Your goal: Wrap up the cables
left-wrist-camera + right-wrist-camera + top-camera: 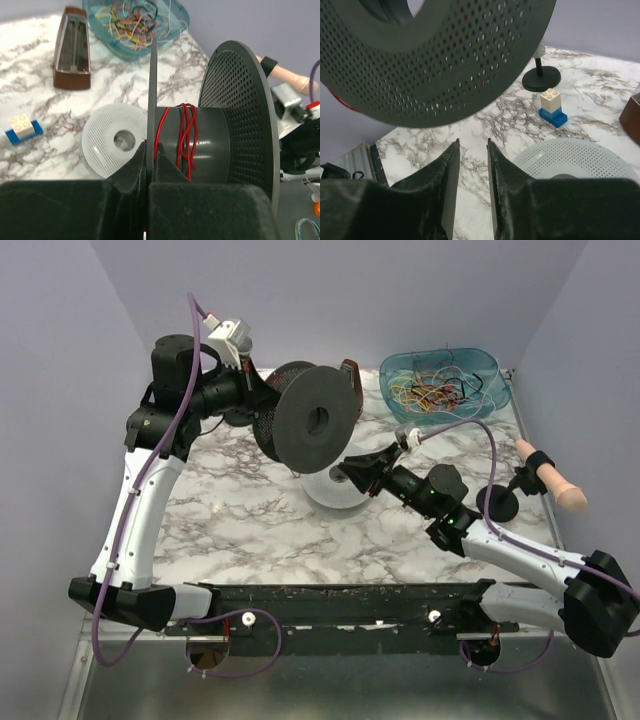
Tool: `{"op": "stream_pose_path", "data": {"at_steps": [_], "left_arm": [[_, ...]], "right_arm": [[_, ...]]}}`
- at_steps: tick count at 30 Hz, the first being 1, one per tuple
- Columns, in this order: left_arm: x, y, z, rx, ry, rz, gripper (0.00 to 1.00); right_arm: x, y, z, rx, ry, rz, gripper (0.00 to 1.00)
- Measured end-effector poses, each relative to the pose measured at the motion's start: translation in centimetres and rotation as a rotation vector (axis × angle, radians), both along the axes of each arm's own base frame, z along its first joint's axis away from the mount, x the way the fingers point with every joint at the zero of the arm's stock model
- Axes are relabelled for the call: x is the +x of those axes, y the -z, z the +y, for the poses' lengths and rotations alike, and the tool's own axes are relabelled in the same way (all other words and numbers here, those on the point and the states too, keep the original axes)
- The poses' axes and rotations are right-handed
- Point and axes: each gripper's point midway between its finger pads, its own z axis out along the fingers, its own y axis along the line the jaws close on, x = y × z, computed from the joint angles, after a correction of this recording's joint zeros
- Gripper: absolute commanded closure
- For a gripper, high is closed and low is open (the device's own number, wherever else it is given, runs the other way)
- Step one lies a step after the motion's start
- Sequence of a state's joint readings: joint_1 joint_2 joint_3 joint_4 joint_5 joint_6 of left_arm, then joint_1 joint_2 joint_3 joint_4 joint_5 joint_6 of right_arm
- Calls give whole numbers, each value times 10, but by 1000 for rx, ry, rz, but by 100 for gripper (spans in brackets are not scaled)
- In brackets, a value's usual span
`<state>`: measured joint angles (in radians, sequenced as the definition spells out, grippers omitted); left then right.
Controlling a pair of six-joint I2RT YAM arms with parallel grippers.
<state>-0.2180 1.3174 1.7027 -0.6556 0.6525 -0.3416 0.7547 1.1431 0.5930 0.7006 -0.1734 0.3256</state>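
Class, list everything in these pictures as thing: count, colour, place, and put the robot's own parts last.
dark spool: one, grey, in left claw
red cable: several turns, red, round its hub
white spool: one, white, on table
basket: one, teal, far right corner
cables: tangle, multicoloured, in basket
brown case: one, brown, left of basket
blocks: two, cream on blue, on table
stand: one, black, right edge
table: one, marbled white, underneath
left claw: one, black, shut on dark spool's flange
right claw: one, black, open, over table
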Motion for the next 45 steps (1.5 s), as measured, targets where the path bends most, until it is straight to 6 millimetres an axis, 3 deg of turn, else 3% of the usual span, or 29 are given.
{"op": "stream_pose_path", "data": {"at_steps": [10,14,18,25,32,39,45], "left_arm": [[-3,87,-5,20,42,217,100],[-4,111,1,28,38,268,100],[-7,122,9,25,37,287,100],[5,151,51,-28,-54,338,100],[35,177,112,-170,-240,346,100],[59,217,175,-287,-415,391,100],[61,246,187,-301,-447,440,100]], "right_arm": [[1,12,-37,-81,75,36,34],[0,23,-52,-143,100,65,30],[-5,35,-56,-224,90,101,29],[2,18,-42,-283,36,133,25],[0,17,-30,-290,-31,146,25],[-5,11,-31,-280,-42,133,25],[-7,4,-33,-268,-41,116,24]]}}
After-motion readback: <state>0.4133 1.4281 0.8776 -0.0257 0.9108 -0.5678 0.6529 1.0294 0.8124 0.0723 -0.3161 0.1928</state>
